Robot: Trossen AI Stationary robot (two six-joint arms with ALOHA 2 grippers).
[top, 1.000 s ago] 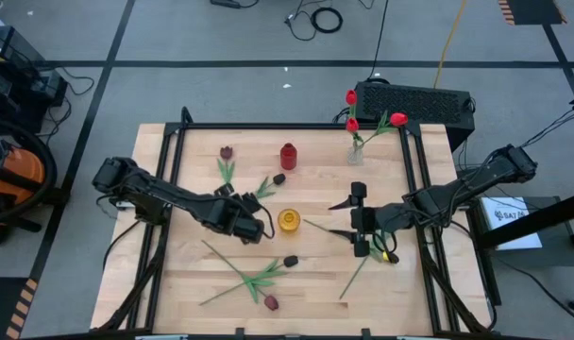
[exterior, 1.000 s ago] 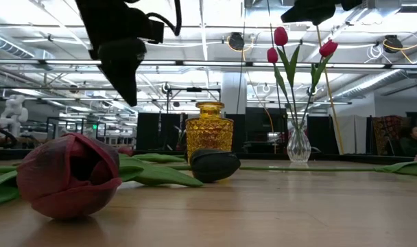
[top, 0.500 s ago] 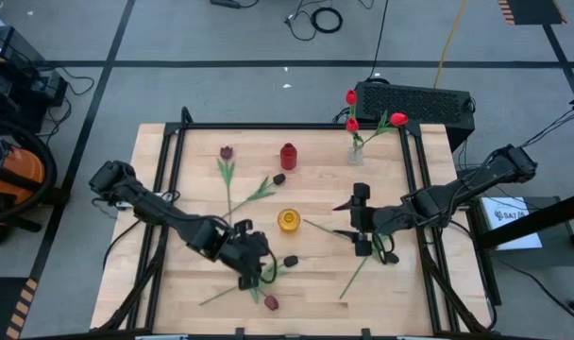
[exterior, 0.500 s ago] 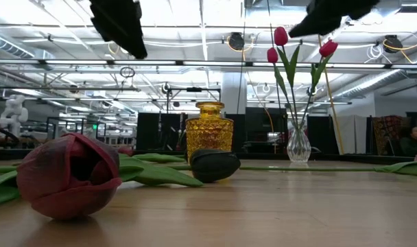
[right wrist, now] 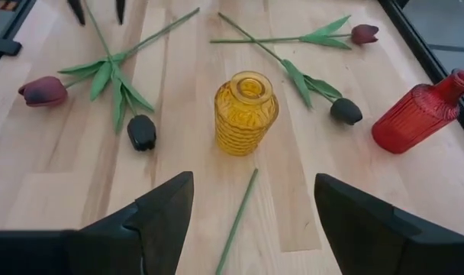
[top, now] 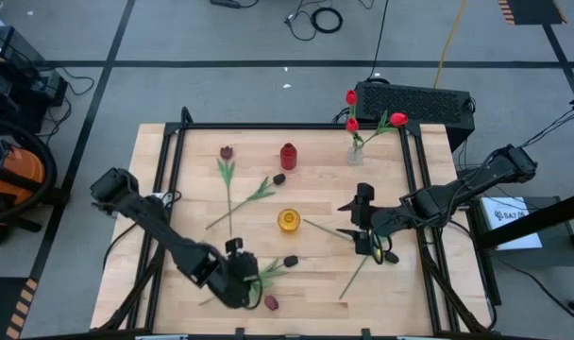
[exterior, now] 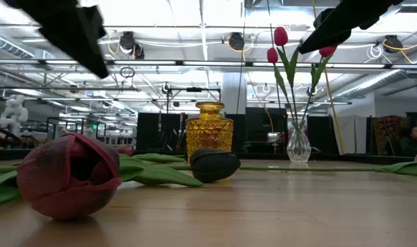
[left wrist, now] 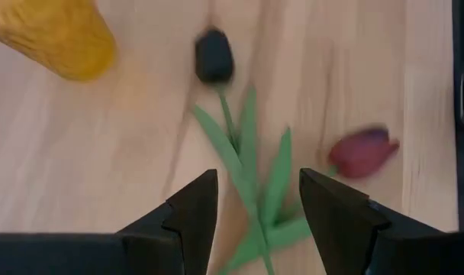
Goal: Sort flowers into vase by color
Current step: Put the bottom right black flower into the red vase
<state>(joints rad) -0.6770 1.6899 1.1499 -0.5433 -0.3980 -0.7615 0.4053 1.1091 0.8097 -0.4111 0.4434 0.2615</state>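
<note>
left gripper (top: 246,280) hovers, fingers apart and empty, over crossed green-stemmed fake tulips (top: 259,276) lower centre; right gripper (top: 361,229) gapes beside ribbed amber glass vase (top: 288,220).

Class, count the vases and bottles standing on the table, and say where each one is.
3. A yellow vase stands mid-table, a red bottle behind it toward the far edge, and a clear vase holding red tulips at the far right.

A pale wooden tabletop (top: 202,203) edged with a black frame stands on a grey floor (top: 221,90) crossed by dark tape lines. An orange and black vacuum cleaner (top: 8,175) sits near the left edge of the high view, a black box (top: 414,99) lies behind the table, and loose cables (top: 315,19) coil farther back. At table height, bright ceiling lights (exterior: 215,14) and steel beams (exterior: 195,63) run overhead.
</note>
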